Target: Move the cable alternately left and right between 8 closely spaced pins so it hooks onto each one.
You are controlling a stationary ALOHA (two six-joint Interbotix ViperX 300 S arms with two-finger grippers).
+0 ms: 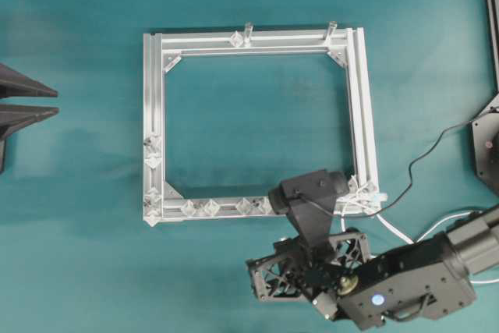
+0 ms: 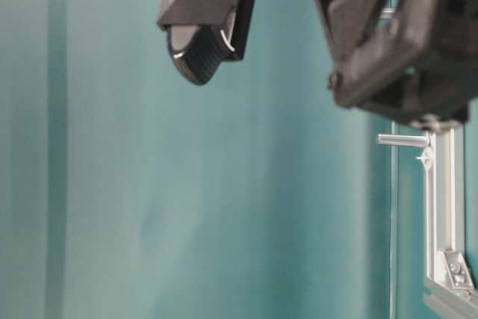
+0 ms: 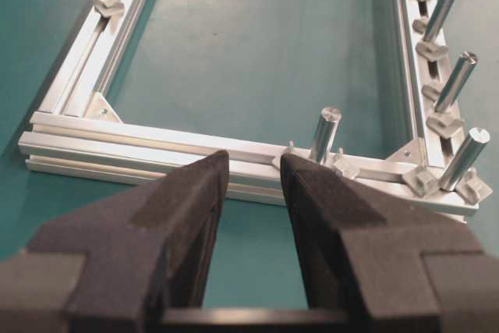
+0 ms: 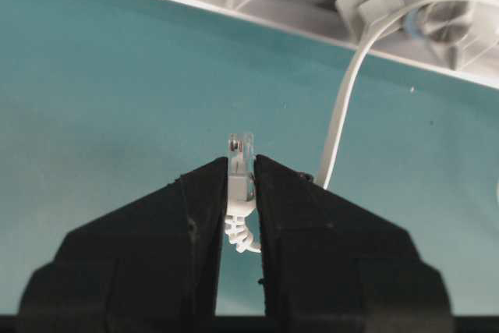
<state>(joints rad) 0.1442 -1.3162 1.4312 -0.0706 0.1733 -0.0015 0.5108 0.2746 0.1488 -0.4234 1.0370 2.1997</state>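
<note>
right hand (image 4: pixel 241 173) is pinching the cable (image 4: pixel 343 103) plug, cable's only round the near-right corner pins (image 1: pixel 360 189), rest left.

square aluminium frame (image 1: pixel 153 126), of grooved rails with corner brackets, lay flat on a teal table surface (image 1: pixel 78 255). two upright cylindrical metal posts (image 1: pixel 248 31) stood on its far rail in the overhead view, well apart. a thin black wire (image 1: pixel 425 155) trailed across the surface near the frame's lower right corner.
</note>
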